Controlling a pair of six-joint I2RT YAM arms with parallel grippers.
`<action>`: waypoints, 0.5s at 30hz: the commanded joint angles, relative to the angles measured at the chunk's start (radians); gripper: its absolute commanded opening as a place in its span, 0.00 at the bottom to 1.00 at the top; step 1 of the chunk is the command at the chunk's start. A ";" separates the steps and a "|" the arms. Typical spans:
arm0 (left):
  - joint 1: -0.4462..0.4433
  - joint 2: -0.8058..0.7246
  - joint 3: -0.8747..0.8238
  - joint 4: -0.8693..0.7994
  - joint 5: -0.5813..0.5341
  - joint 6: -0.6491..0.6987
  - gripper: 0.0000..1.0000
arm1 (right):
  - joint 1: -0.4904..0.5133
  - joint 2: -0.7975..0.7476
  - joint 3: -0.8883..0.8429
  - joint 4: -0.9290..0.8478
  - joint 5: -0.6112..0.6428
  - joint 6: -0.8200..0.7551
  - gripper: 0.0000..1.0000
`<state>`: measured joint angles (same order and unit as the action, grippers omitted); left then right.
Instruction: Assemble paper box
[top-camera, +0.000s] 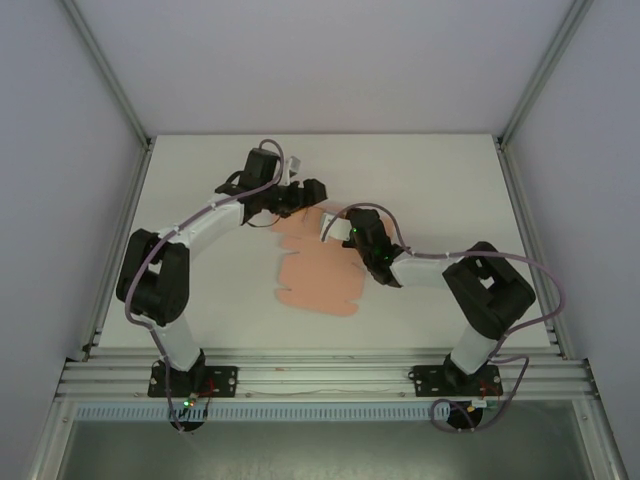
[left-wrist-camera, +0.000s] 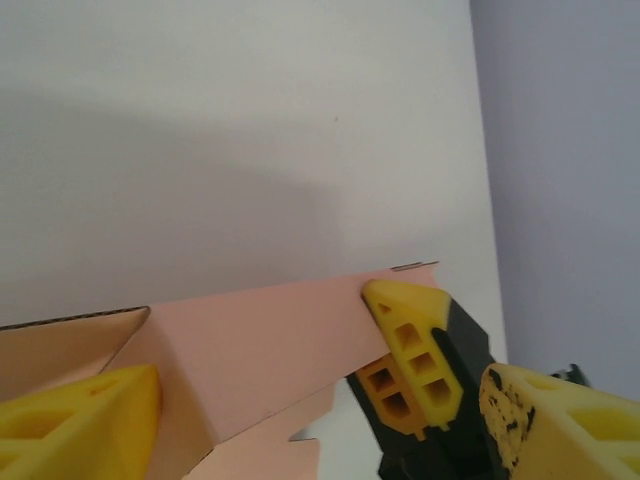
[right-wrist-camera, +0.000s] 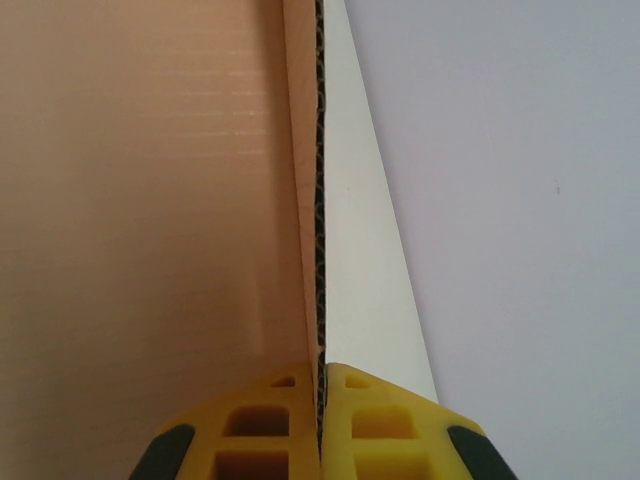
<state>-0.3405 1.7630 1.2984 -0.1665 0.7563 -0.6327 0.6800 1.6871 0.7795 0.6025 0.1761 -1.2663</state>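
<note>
Left pincer (left-wrist-camera: 320, 390) stands with its yellow jaws wide apart, one in the lower left corner of its wrist view and one in the lower right. A raised flap of the paper box (left-wrist-camera: 250, 340) runs across the gap between them. Whether either jaw touches the card cannot be told.

At the flap's right end, right of centre in that view, the right pincer (right-wrist-camera: 322, 385) is clamped on the card. In its own wrist view its jaws are pressed together at the bottom of the frame, with the card's corrugated edge rising straight up from between them and the salmon-pink face filling the left half.

From above, the box is a die-cut sheet lying mostly flat at the centre of the white table (top-camera: 430, 180). Both pincers meet at its upper end, the left one reaching in from the upper left and the right one from the right.
</note>
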 joint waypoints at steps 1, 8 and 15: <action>-0.038 0.012 -0.021 0.090 0.128 -0.079 0.82 | 0.007 0.015 0.029 0.097 0.017 0.032 0.00; -0.047 0.042 -0.058 0.283 0.210 -0.225 0.71 | 0.011 0.014 0.015 0.122 -0.010 0.045 0.00; -0.050 0.016 -0.125 0.418 0.207 -0.311 0.67 | 0.012 0.002 -0.007 0.155 -0.038 0.077 0.00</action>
<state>-0.3389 1.7885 1.2049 0.1310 0.8112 -0.8600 0.6704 1.6878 0.7696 0.6312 0.2253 -1.2373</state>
